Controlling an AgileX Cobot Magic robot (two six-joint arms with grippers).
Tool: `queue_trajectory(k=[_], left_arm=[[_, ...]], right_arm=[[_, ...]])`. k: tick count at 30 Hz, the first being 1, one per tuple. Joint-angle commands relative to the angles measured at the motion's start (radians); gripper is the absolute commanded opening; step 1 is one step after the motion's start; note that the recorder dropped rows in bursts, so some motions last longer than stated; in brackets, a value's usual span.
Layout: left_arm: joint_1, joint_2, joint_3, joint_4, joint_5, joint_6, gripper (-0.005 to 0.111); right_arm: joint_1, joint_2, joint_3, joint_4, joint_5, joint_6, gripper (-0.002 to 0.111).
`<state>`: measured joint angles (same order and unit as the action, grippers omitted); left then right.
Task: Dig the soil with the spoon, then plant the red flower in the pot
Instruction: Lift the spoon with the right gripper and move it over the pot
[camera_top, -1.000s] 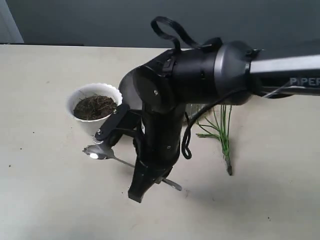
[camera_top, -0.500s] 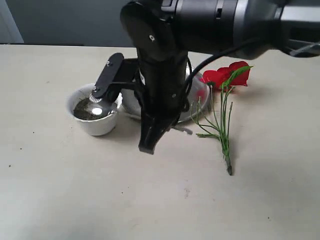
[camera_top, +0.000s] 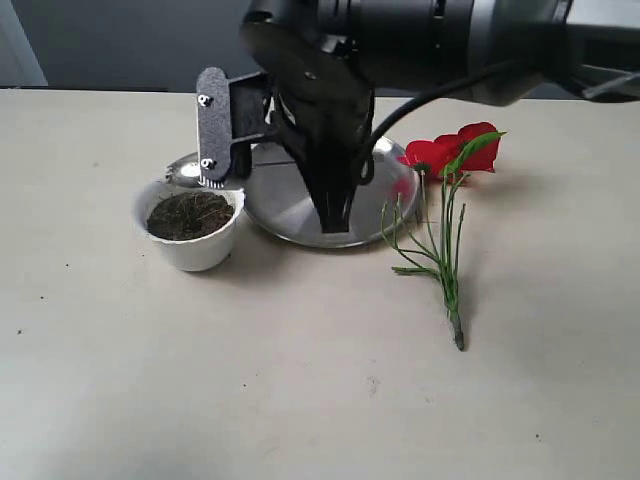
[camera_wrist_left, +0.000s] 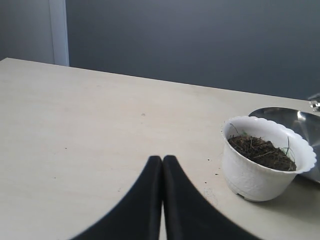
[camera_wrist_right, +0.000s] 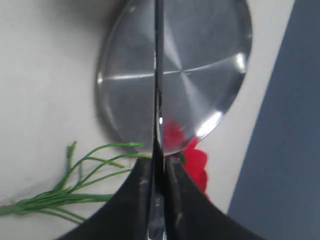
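Observation:
The white scalloped pot (camera_top: 190, 250) stands left of centre on the table, filled with dark soil (camera_top: 190, 213). My right gripper (camera_top: 335, 215) hangs over the steel plate, shut on the silver spoon's handle (camera_wrist_right: 158, 75). The spoon's shiny bowl (camera_top: 185, 172) shows just past the pot's far rim. In the right wrist view the gripper (camera_wrist_right: 159, 160) pinches the handle edge-on. The red flower (camera_top: 450, 150) lies right of the plate, with its green stem (camera_top: 447, 260) pointing toward the front. My left gripper (camera_wrist_left: 162, 159) is shut and empty, on the table side of the pot (camera_wrist_left: 250, 175) and apart from it.
A flat round steel plate (camera_top: 290, 205) sits behind and to the right of the pot, almost touching it. The right arm's black body fills the upper middle of the exterior view. A dark wall runs along the table's far edge.
My right gripper rose from the table's front with the spoon. It carried the bowl over the pot and now hangs farther back over the plate. The flower has come into full view.

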<state>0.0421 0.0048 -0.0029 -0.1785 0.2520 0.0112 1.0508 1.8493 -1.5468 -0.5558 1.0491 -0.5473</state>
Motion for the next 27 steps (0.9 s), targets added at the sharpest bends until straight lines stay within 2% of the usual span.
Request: queue_trajectory(k=[1, 5, 9, 19, 27], left_arm=[[-0.006, -0.005, 0.003, 0.002, -0.012, -0.001, 0.0], [-0.006, -0.005, 0.003, 0.002, -0.012, -0.001, 0.0], [-0.006, -0.005, 0.003, 0.002, -0.012, -0.001, 0.0], [-0.006, -0.005, 0.003, 0.002, -0.012, -0.001, 0.0], [-0.006, -0.005, 0.003, 0.002, -0.012, -0.001, 0.0]], right_arm=[[-0.003, -0.008, -0.003, -0.172, -0.143, -0.024, -0.001], [-0.003, -0.008, -0.003, -0.268, -0.228, -0.022, -0.001], [-0.003, 0.009, 0.006, -0.393, -0.234, -0.022, -0.001], [-0.003, 0.089, 0.117, -0.702, -0.368, -0.026, -0.001], [-0.003, 0.132, 0.117, -0.825, -0.413, -0.028, -0.001]])
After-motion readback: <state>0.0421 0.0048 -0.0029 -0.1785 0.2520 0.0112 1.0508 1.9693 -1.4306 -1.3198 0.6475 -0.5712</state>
